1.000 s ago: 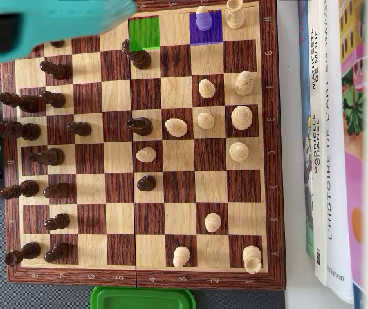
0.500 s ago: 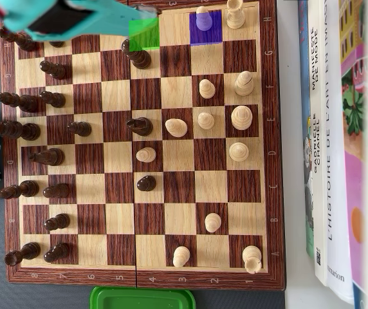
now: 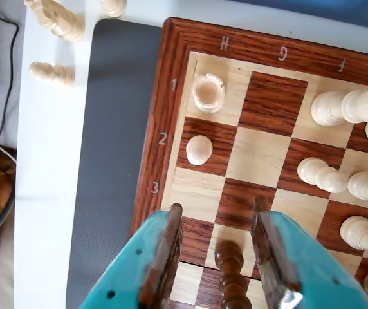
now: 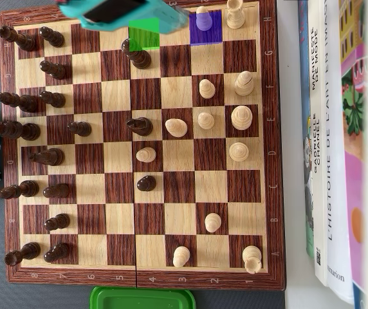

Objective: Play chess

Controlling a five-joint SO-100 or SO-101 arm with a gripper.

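Note:
A wooden chessboard point(image 4: 275, 129) holds dark pieces on the left and white pieces on the right in the overhead view. My teal gripper point(image 3: 217, 207) hangs open over the board's H-G edge, also at the overhead view's top point(image 4: 165, 16). A dark turned piece point(image 3: 230, 270) stands between the brown pads point(image 3: 171, 244) with a gap on each side; it also shows in the overhead view point(image 4: 136, 56). A green patch point(image 4: 144, 32) and a purple patch point(image 4: 205, 27) mark two edge squares; the purple one covers a white pawn point(image 3: 199, 149).
A white rook point(image 3: 208, 92) stands on the corner square. White pieces point(image 3: 338, 180) crowd the right of the wrist view. Loose white pieces point(image 3: 52, 73) lie off the board on the table. Books point(image 4: 329, 141) flank the board's right side; a green lid point(image 4: 142, 298) lies below it.

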